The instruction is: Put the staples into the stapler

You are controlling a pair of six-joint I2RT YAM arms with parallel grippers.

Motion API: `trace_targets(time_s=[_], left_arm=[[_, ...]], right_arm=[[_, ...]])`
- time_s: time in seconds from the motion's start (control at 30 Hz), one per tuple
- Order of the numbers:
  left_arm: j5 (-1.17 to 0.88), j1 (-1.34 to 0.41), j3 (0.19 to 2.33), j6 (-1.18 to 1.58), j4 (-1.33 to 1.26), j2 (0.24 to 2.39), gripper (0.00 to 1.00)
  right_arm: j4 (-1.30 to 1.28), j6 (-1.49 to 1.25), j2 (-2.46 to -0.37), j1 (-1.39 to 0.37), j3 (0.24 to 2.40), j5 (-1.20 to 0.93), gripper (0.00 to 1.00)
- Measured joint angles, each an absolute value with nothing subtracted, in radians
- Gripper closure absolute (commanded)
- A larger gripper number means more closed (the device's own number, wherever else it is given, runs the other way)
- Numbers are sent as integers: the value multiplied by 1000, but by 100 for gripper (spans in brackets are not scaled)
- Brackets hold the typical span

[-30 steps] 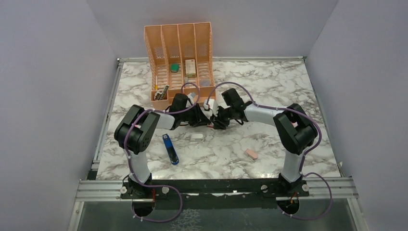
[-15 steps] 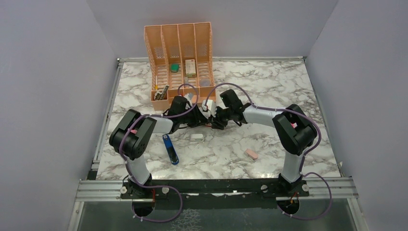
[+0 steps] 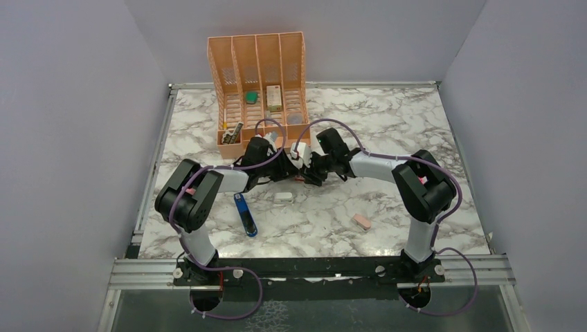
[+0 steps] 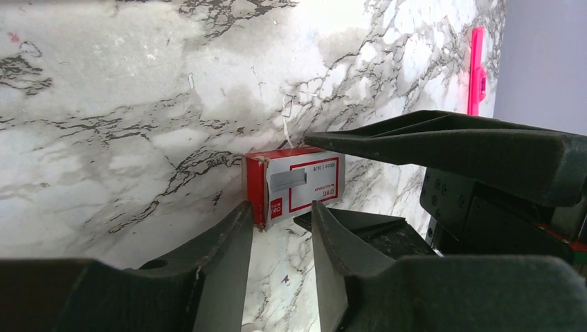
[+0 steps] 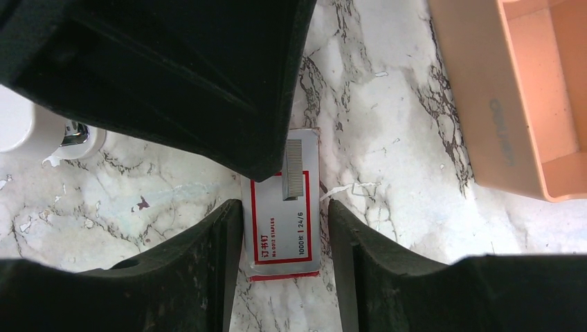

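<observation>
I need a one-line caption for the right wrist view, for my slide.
Open right gripper straddles the red-and-white staple box on the marble table.

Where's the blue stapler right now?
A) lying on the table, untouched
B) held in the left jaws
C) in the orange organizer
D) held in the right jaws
A: the stapler lies flat on the marble table with nothing touching it, nearer the front edge than the staples box.
</observation>
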State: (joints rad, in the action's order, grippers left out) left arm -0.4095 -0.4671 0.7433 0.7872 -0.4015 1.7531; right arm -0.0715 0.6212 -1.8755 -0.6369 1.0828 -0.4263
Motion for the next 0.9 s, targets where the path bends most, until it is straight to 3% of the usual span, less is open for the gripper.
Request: trace_targets(time_s=[0.2,0.9], left_arm=[[-414,-467,744,783,-402,1757,72],[-461,-465,756,781,-427,1813,80]], right_arm=[[-76,625,-1876,-638,1083,-431,53],[-84,631,-1876,-638,1085,-434,56]])
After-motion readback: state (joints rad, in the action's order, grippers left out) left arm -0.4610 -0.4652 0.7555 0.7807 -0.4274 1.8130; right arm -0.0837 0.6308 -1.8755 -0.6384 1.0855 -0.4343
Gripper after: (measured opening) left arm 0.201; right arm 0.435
